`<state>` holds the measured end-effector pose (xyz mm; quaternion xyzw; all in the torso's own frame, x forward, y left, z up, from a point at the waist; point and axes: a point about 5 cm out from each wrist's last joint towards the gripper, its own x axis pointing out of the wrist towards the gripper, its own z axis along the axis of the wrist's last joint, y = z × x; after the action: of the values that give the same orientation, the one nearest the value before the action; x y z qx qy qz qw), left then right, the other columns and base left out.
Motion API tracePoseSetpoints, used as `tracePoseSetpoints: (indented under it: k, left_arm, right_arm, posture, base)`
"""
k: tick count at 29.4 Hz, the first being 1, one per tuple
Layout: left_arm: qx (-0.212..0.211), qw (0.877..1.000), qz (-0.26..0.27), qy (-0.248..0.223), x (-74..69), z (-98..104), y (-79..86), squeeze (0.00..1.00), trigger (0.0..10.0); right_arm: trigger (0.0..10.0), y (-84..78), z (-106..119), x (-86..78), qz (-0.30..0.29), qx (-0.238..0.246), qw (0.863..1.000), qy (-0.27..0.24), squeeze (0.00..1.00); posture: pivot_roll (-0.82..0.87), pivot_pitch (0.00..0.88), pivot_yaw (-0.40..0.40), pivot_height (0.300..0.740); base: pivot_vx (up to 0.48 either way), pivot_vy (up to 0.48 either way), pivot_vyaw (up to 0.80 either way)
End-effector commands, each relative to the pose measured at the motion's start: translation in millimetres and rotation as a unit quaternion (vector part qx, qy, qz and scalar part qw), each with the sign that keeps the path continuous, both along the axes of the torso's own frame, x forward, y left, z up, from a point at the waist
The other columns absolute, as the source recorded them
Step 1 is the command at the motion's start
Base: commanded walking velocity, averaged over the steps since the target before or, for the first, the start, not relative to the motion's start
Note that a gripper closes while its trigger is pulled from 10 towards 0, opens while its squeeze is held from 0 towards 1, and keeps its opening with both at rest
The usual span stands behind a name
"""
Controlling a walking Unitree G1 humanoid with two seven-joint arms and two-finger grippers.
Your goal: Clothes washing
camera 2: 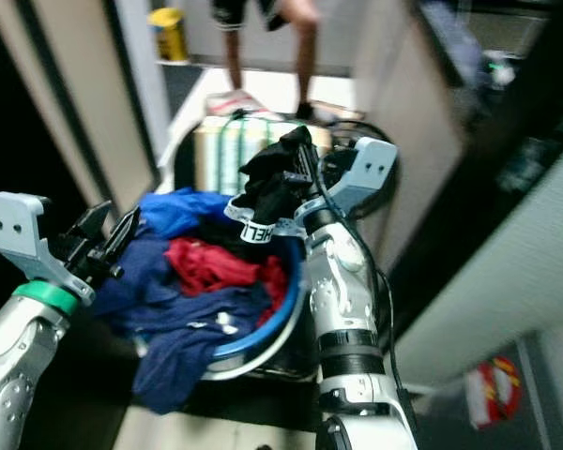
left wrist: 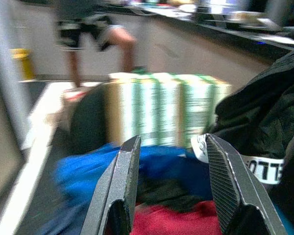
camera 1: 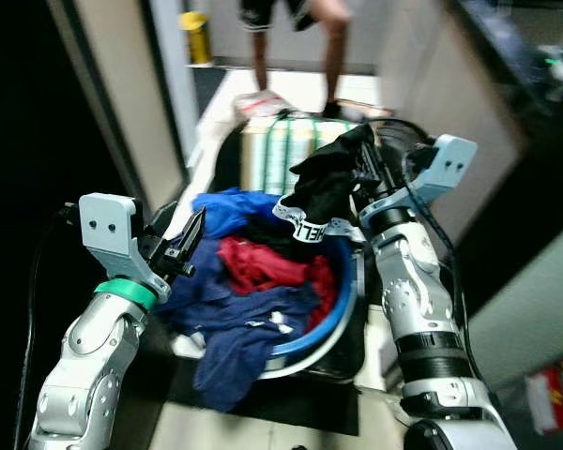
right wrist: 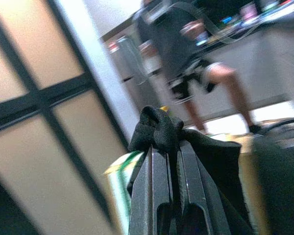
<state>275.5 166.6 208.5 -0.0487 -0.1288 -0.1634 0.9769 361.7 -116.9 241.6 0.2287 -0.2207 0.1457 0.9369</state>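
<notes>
Though blur softens the head views, the right hand (camera 1: 361, 164) grips a limp black garment (camera 1: 324, 187) with a white lettered waistband above the round blue basin (camera 1: 333, 314) heaped with red and navy clothes. Seen from the left wrist, the left hand (left wrist: 174, 196) is spread wide over the pile. Seen from the right wrist, two ribbed fingers (right wrist: 152, 191) pinch bunched black cloth, a person's legs (right wrist: 220, 93) blurred behind.

- A lived-in home, by the look of it, seen in a narrow passage beside a kitchen-like room.
- Lower centre of the frame: a blue laundry basin (camera 1: 330, 330) heaped with clothes (camera 1: 253, 281).
- Left side: tall beige panels in dark frames (right wrist: 44, 98), like a sliding door.
- Upper right: a long dark counter (left wrist: 225, 24) carrying blurred items.
- Top centre: a person's bare legs (camera 1: 296, 52) on the pale floor (camera 1: 305, 89).
</notes>
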Motion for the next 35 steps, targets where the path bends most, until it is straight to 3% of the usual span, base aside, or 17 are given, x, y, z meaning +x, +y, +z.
tracePoseSetpoints:
  k: [1, 14, 21, 25, 35]
  left_arm:
    - [-0.005, 1.000, -0.017, 0.011, -3.0, -2, -4.7, 0.00, 10.0]
    - [0.015, 0.999, 0.034, -0.021, 8.6, 13, 7.7, 0.00, 10.0]
    - [0.019, 0.999, 0.037, -0.021, 8.8, 14, 7.7, 0.00, 10.0]
    - [0.045, 0.997, 0.065, -0.019, 11.2, 12, 11.5, 0.00, 10.0]
    - [0.035, 0.995, 0.091, -0.022, 12.0, 18, 17.5, 0.00, 10.0]
  right_arm:
    - [10.0, -1.0, -4, -2.7, 0.002, 0.007, 1.000, 0.008, 0.00]
    - [10.0, -8.7, 17, -0.7, -0.023, 0.006, 1.000, -0.010, 0.00]
    - [10.0, -11.8, 22, 0.7, -0.027, 0.008, 1.000, -0.013, 0.00]
    - [10.0, -12.5, 24, 1.8, -0.030, 0.009, 0.999, -0.014, 0.00]
    - [10.0, -12.4, 28, 4.3, -0.028, 0.005, 0.999, -0.015, 0.00]
  posture:
    - [0.15, 0.049, 0.053, 0.740]
    - [0.15, 0.045, 0.068, 0.740]
    - [0.15, 0.049, 0.066, 0.740]
    - [0.15, 0.052, 0.061, 0.740]
    - [0.15, 0.054, 0.054, 0.740]
  base:
    - [0.000, 0.000, -0.80]
    - [0.000, 0.000, -0.80]
    - [0.000, 0.000, -0.80]
    - [0.000, 0.000, -0.80]
    - [0.000, 0.000, -0.80]
